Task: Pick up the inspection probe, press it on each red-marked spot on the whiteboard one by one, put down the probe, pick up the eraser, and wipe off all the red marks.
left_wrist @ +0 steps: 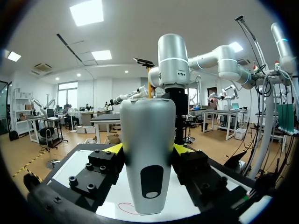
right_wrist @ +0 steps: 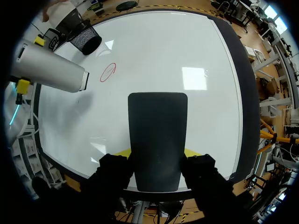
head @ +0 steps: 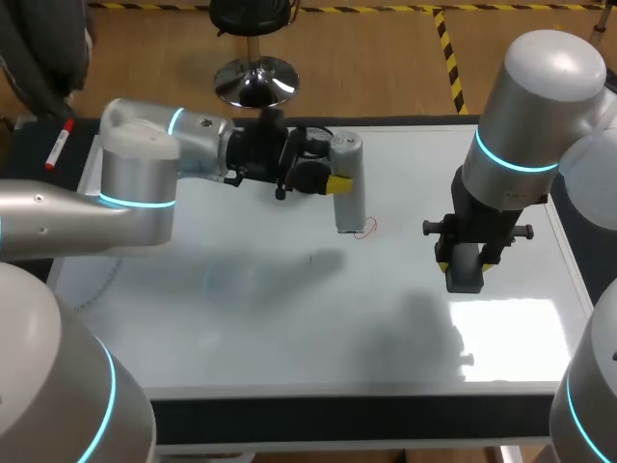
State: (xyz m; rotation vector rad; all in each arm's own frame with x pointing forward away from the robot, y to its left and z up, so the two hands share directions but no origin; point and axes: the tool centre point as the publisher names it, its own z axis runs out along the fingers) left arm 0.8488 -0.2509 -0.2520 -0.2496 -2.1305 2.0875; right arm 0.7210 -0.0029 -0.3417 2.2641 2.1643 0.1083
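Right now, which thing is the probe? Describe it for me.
Start at the whiteboard. Over its far middle the left hand grips the probe, its tip by a red mark. It is a silver cylinder; the right hand holds the eraser, a dark block.

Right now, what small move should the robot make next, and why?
Probably shift the left gripper so the probe lands on the red mark and presses there: its tip sits just beside the loop on the whiteboard. The right gripper holds the eraser, apart.
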